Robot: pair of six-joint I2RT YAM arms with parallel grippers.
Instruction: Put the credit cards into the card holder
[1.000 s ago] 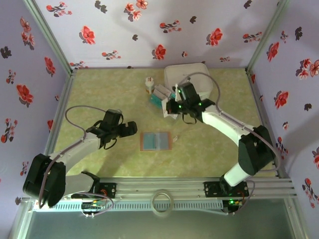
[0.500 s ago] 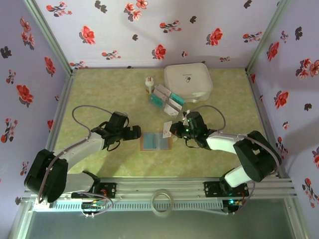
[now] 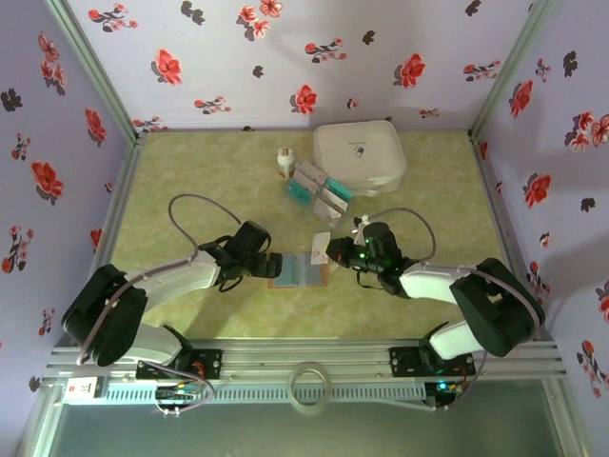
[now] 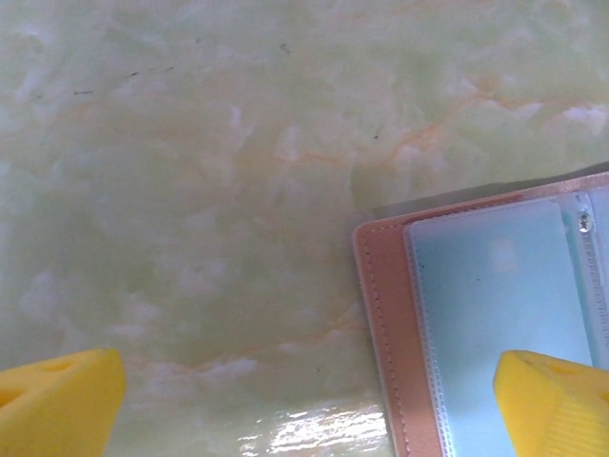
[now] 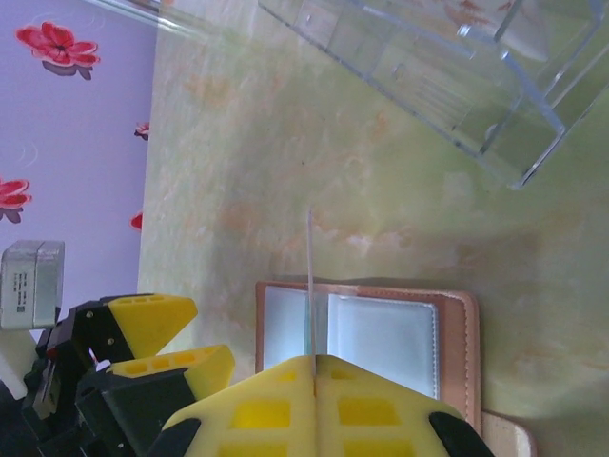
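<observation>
The card holder (image 3: pixel 299 270) lies open on the table, with a reddish-brown rim and clear pockets (image 4: pixel 495 305). My left gripper (image 3: pixel 269 264) is open at its left edge, one yellow fingertip (image 4: pixel 557 400) over the pocket and the other (image 4: pixel 57 405) over bare table. My right gripper (image 3: pixel 331 249) is shut on a white credit card (image 3: pixel 322 241). In the right wrist view this card (image 5: pixel 309 276) stands edge-on over the holder's (image 5: pixel 381 328) middle fold. More credit cards (image 3: pixel 319 190), white and teal, stand in a clear rack further back.
A large white zip case (image 3: pixel 360 155) sits at the back, behind the rack. A small white bottle (image 3: pixel 284 162) stands left of it. The clear rack (image 5: pixel 428 67) lies just beyond the holder. Flowered walls close in the table on three sides.
My right gripper has carried a white card from the rack down to the open holder. My left gripper has moved right to the holder's left edge.
</observation>
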